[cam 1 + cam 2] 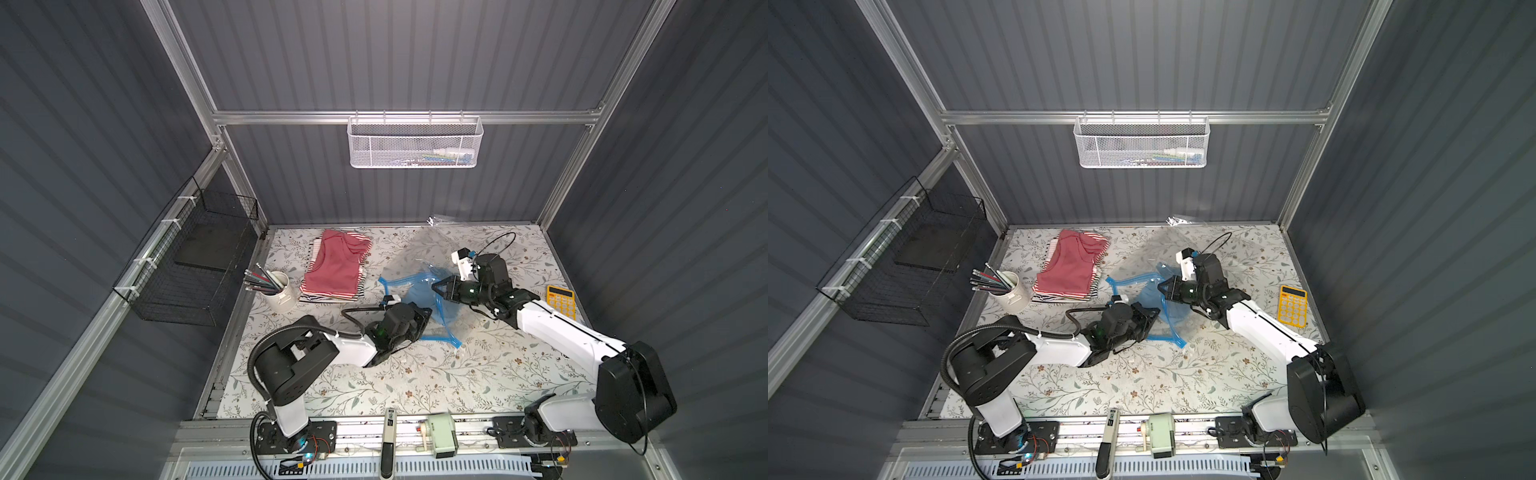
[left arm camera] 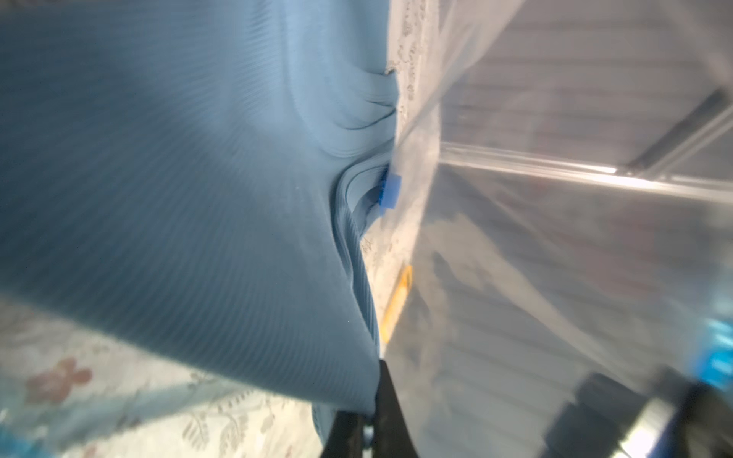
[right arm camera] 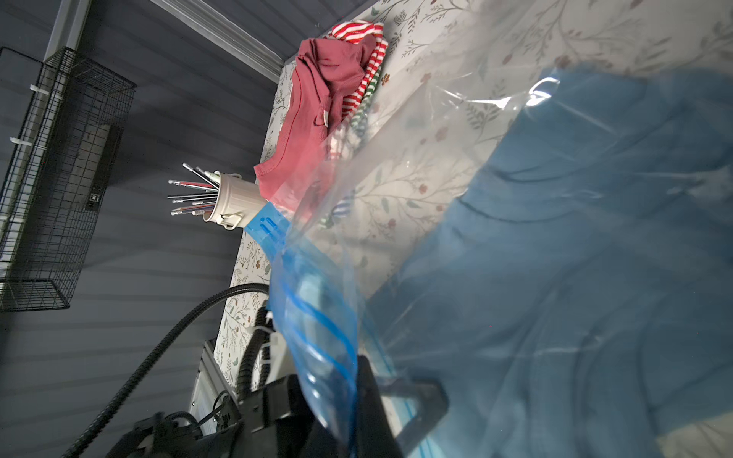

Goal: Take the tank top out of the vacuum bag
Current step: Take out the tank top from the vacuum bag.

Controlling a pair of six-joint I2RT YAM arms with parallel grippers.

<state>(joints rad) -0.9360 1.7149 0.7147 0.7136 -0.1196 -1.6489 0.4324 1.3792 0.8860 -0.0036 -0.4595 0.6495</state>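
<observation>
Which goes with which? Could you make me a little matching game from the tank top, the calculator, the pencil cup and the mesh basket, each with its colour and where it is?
Things:
1. tank top
2. calculator
3. pencil cup
4. mesh basket

Descriptions:
a. yellow, lying flat
b. white, hanging up high
c. blue, in the mouth of the vacuum bag
d. cream, beside the pile of clothes

Pairs: 1-c, 2-a, 3-d, 4-b.
</observation>
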